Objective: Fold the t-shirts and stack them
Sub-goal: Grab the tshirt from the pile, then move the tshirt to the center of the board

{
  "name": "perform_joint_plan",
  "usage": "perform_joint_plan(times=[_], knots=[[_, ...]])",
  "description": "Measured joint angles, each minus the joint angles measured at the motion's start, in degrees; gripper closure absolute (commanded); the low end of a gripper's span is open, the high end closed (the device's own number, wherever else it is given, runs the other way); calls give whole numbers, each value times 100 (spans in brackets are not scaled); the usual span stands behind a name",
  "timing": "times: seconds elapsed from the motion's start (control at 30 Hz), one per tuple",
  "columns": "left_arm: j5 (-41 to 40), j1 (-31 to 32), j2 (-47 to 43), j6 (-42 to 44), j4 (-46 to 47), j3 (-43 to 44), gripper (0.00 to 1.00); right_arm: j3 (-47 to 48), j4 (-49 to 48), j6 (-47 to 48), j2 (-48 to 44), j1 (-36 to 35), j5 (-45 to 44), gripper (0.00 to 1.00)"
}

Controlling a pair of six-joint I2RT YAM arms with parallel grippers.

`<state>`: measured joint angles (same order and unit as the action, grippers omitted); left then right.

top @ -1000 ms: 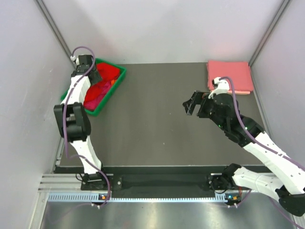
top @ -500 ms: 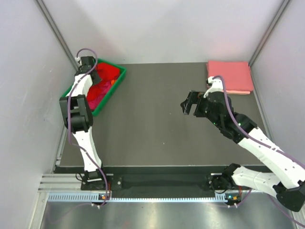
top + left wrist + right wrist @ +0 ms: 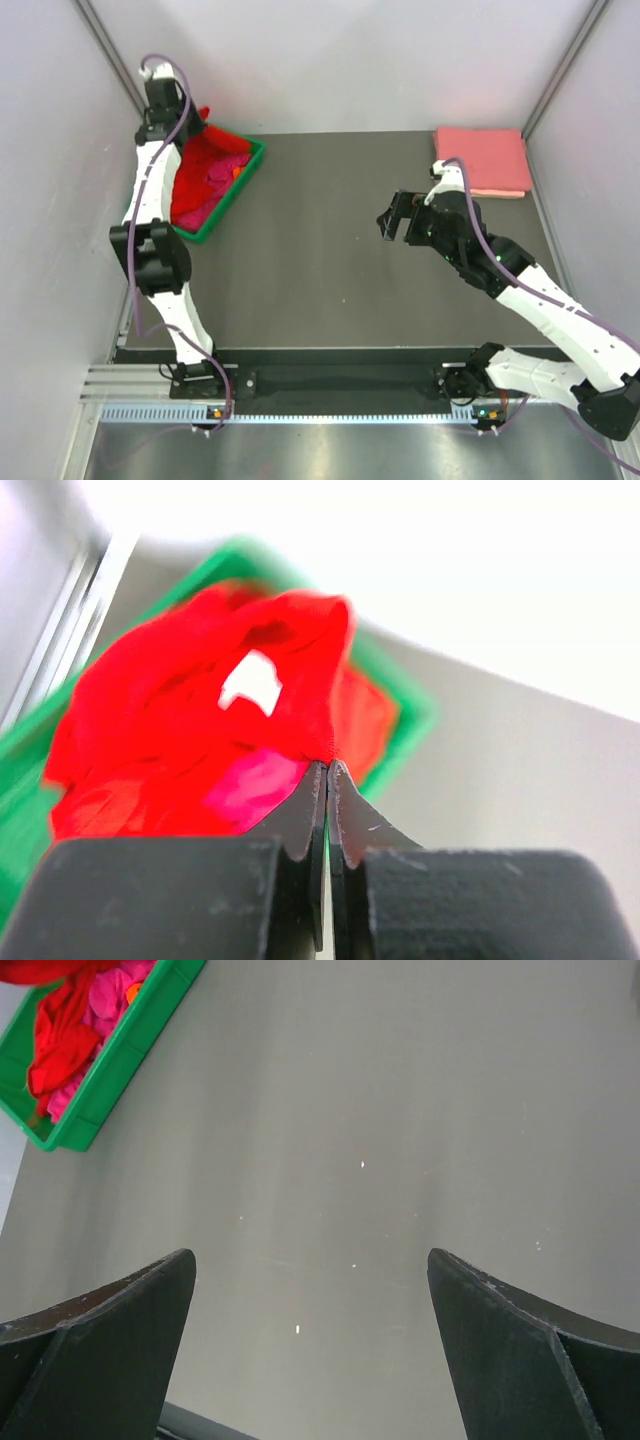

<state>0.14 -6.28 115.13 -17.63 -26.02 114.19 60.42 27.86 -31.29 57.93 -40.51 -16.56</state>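
Observation:
A bright red t-shirt with a white neck label hangs up out of the green tray. My left gripper is shut on a fold of its edge, raised above the tray's far corner. A magenta t-shirt lies under it in the tray. A salmon pink t-shirt lies folded at the table's back right. My right gripper hovers open over the middle of the table, holding nothing.
The green tray stands at the table's back left, close to the left wall, with red and magenta cloth in it. Grey walls close in the table on three sides.
My left gripper has shut on the red t-shirt and lifted up and back, drawing the cloth out of the tray. The right arm has edged slightly left.

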Motion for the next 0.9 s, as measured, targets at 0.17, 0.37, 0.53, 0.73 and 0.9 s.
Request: perform_joint_plan(times=[0.17, 0.37, 0.53, 0.73, 0.9], knots=[[686, 496, -1513, -173, 289, 212, 100, 0, 28, -42, -168, 0, -33, 0], [1932, 664, -3362, -1427, 1386, 105, 100, -2, 136, -44, -544, 0, -188, 0], [2656, 623, -4325, -2518, 1930, -166, 100, -7, 343, -44, -977, 0, -273, 0], [3128, 623, -4887, -3357, 2179, -892, 100, -210, 518, -44, -1709, 0, -310, 0], [3274, 837, -4957, -3637, 2343, -1985, 100, -380, 612, -46, -2022, 0, -385, 0]])
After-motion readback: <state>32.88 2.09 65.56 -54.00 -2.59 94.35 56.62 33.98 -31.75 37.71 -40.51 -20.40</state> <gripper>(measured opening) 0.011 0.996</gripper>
